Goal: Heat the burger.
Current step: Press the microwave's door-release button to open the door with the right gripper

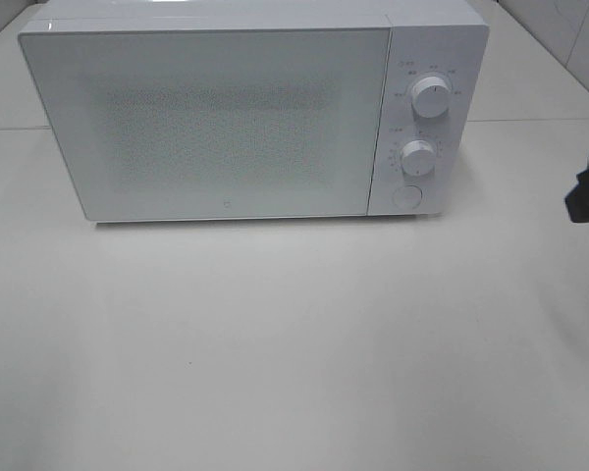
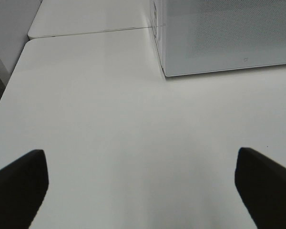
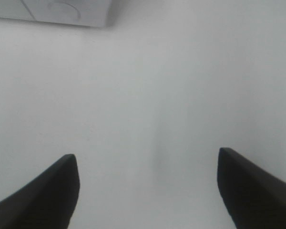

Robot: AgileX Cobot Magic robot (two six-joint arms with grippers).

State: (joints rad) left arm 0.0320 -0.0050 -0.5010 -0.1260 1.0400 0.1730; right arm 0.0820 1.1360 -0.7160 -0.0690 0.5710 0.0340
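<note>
While hovering over the worktop (image 1: 275, 343) with left hand (image 2: 139, 157) and right hand (image 3: 147, 157) spread apart, empty, seemingly at door-opening: press the shut microwave's (image 1: 216, 118) round button (image 1: 405, 196), no burger visible.

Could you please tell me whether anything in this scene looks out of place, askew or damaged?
Nothing looks damaged, spilled or askew. The white microwave stands level on the table with its door shut. The one oddity: no burger shows in any view, and the door hides whatever is inside.
</note>
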